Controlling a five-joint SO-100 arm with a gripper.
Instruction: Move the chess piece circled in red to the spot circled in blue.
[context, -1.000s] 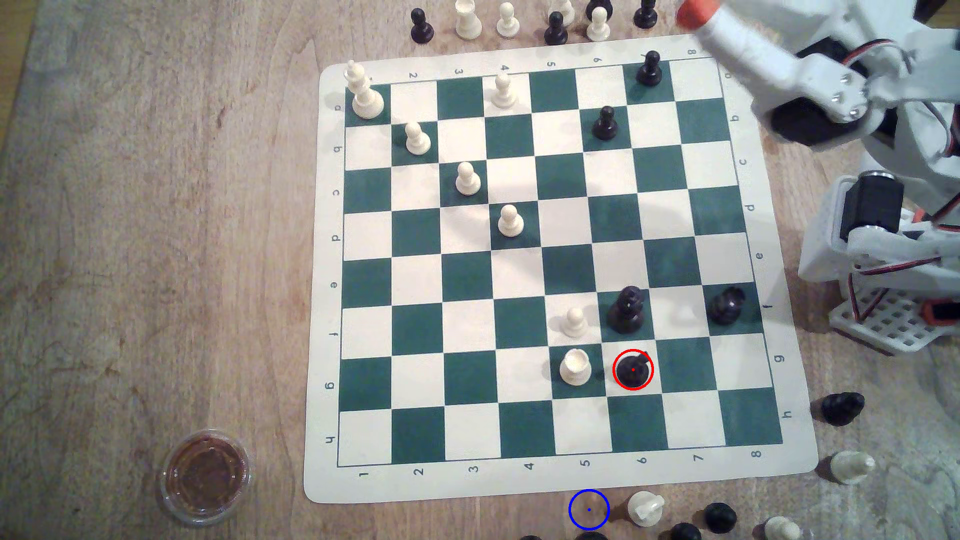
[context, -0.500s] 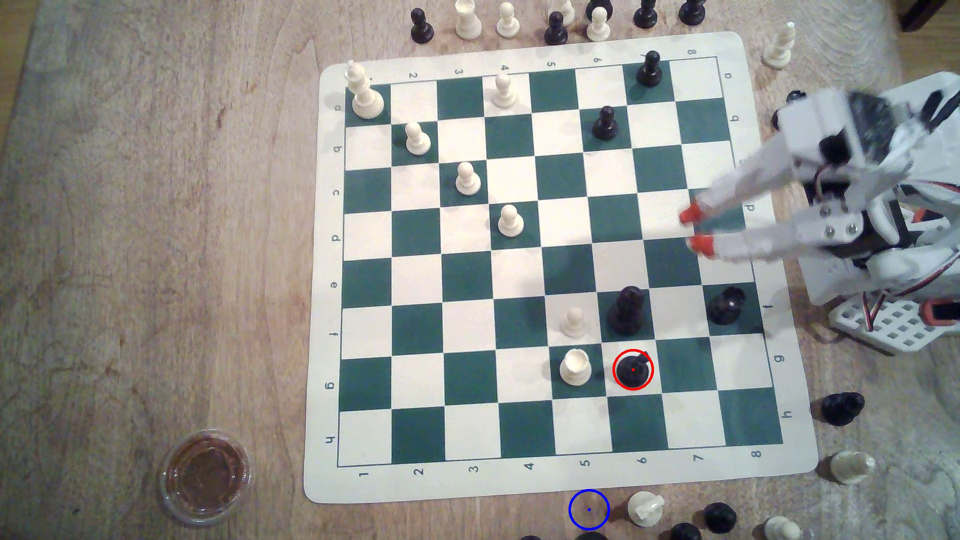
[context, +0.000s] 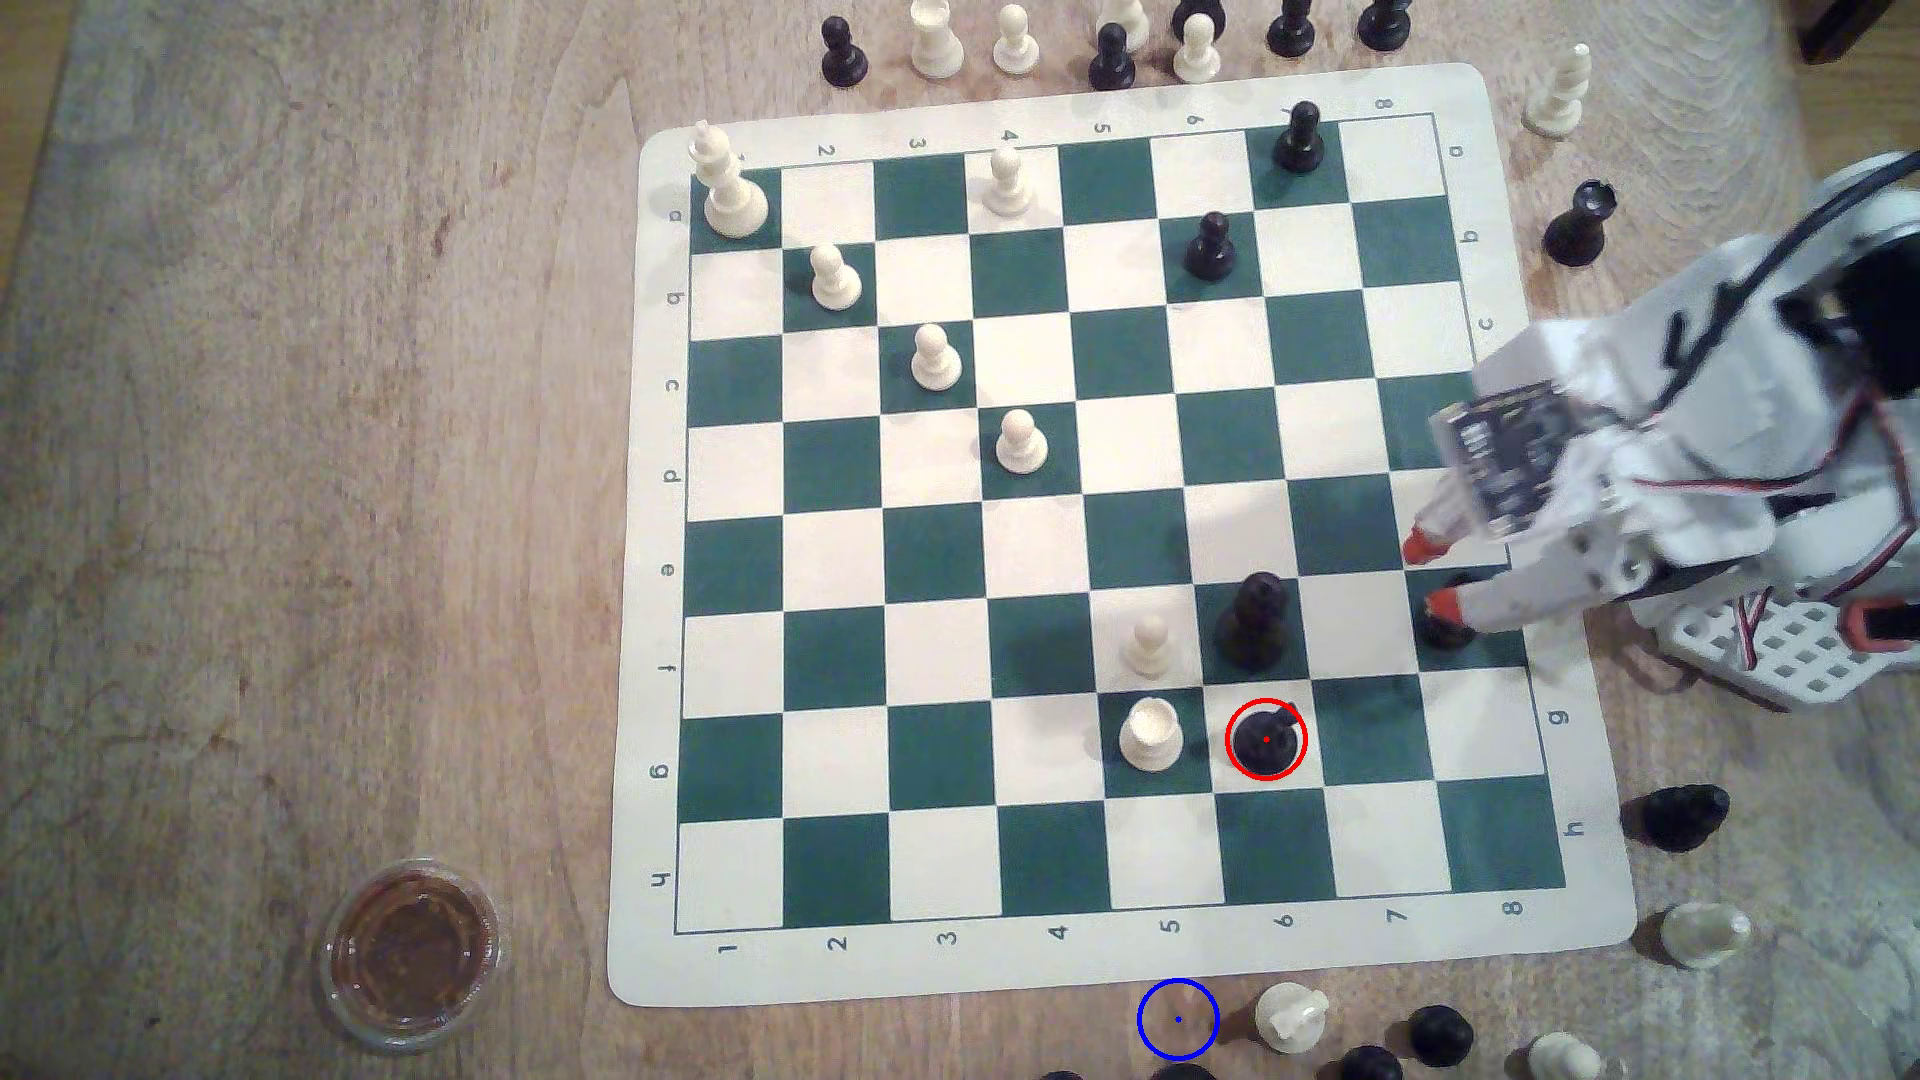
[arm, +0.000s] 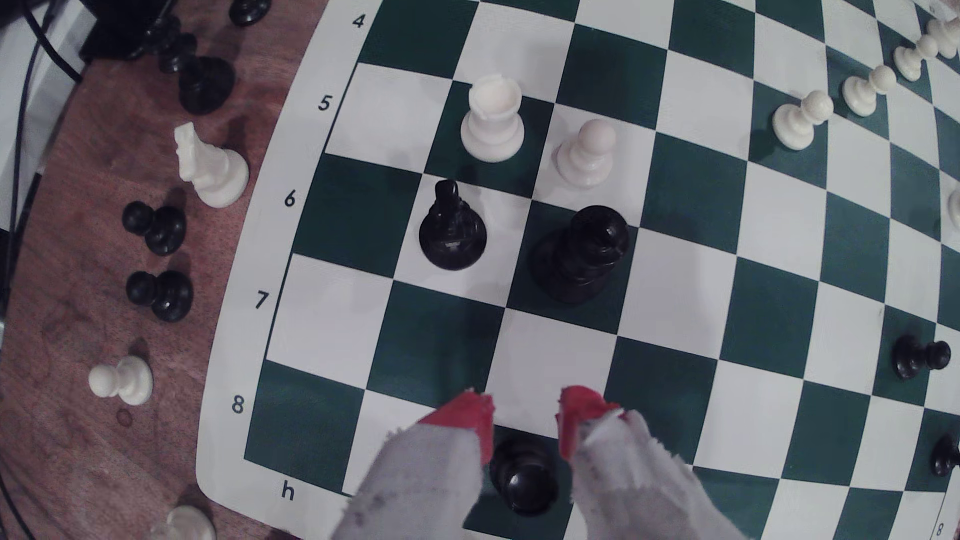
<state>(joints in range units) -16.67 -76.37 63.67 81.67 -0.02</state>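
In the exterior view the gripper (context: 1432, 574) has swung down from the far edge of the board (context: 644, 582) and now hangs over the square at that view's right edge, its red-tipped jaws spread apart and empty, above a black piece (context: 1446, 628) that stands there. The chess piece (context: 1265, 739) sits untouched inside its red ring, just beside the white rook (context: 1150, 735), one row nearer the camera and well to the view's left of the jaws. The spot (context: 1177, 1019) is bare wood on the counter (context: 312, 519), just off the board's near edge.

In the wrist view the gripper (arm: 524, 415) straddles that nearer black piece (arm: 522, 475) (not the target). The chess piece (arm: 452, 233) lies ahead, next to a taller black piece (arm: 579, 254). The approach looks about half made; I judge the arm must still travel on before closing.
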